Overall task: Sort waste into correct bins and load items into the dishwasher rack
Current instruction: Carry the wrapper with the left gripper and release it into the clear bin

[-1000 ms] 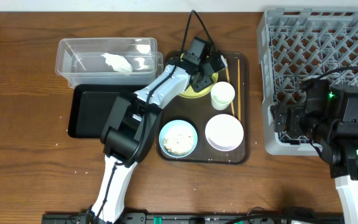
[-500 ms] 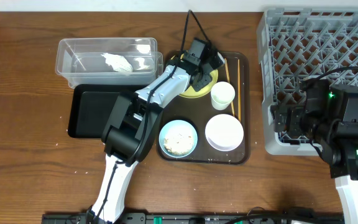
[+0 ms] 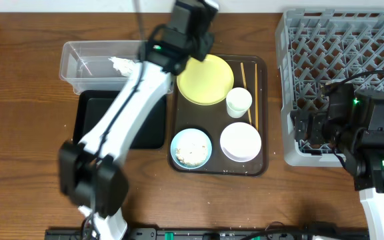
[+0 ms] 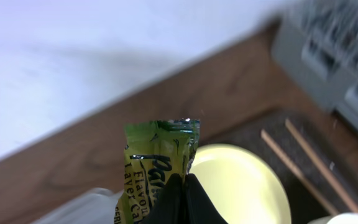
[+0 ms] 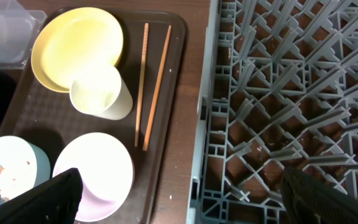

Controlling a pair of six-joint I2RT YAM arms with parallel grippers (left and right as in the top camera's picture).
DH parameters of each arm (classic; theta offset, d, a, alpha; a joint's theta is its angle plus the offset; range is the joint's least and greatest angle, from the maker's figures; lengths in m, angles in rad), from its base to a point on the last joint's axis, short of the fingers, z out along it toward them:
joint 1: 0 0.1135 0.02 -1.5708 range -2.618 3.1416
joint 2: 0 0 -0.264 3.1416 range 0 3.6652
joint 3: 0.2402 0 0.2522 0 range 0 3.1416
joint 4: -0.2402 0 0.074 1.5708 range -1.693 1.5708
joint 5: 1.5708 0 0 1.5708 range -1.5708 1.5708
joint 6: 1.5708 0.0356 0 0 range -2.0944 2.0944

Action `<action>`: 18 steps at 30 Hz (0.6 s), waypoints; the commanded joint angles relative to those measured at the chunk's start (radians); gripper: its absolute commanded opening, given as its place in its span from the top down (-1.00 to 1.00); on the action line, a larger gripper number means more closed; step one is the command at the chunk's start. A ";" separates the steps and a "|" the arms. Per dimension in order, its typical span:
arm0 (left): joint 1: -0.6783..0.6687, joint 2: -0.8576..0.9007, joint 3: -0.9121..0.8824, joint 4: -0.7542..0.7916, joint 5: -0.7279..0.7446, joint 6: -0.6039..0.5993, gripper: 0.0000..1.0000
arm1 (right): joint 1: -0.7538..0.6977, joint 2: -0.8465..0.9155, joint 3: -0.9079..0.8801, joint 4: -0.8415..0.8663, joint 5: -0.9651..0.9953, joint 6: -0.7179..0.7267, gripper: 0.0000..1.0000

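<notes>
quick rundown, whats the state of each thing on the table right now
left pincer, shut on snack wrapper
snack wrapper, held in the air
right pincer, open
yellow plate, empty
white cup, empty
blue bowl, rice crumbs inside
white bowl, empty
chopsticks, lying on brown tray
clear tub, white wad inside
dishwasher rack, empty where visible

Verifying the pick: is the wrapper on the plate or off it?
Off. The left gripper is shut on the wrapper, holding it clear of the plate, whose face is bare.
</notes>
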 commanded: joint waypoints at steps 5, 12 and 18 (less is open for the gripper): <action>0.135 0.008 -0.007 -0.018 -0.139 -0.296 0.88 | 0.021 -0.006 0.021 0.006 -0.008 -0.011 -0.98; 0.260 0.038 -0.026 0.029 -0.296 -0.786 0.88 | 0.021 -0.006 0.021 0.005 -0.021 -0.003 -0.98; 0.300 0.099 -0.032 0.021 -0.393 -1.176 0.87 | 0.021 -0.006 0.021 0.006 -0.030 -0.003 -0.98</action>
